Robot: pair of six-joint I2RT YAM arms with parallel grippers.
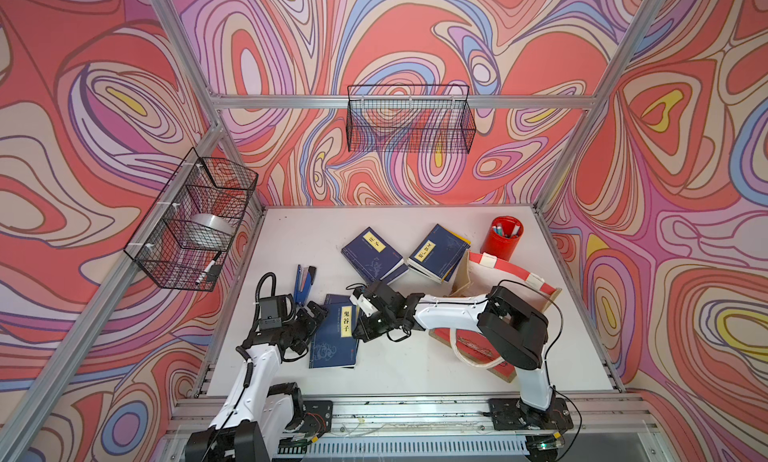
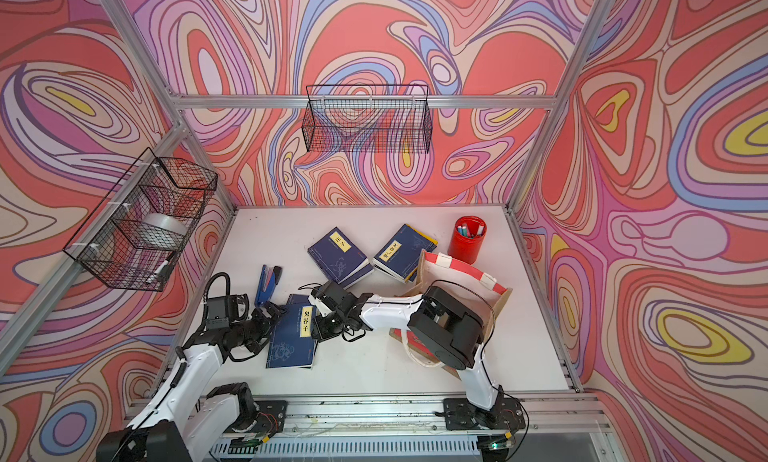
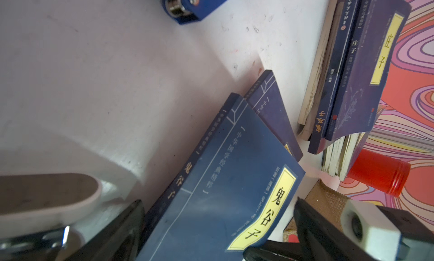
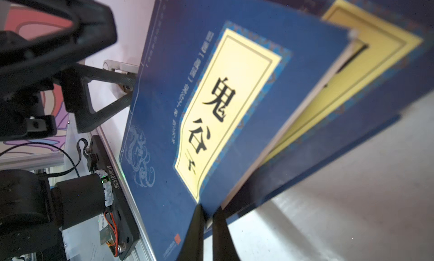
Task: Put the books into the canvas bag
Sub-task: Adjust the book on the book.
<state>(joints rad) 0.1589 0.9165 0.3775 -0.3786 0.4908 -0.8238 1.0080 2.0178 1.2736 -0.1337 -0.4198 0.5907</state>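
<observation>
Books on white table, swirl-patterned walls

We see a blue stapler just beyond the left pincer; a red pen cup stands well apart from the right pincer.

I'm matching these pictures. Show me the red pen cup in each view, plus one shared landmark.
In a top view: pen cup back right, behind the bag.
In a top view: pen cup, same place.
Left wrist: pen cup just past the stacked books' page edges.
Right wrist: not in it.
Shared landmark: the yellow-labelled book nearest the arms, in all four.
</observation>
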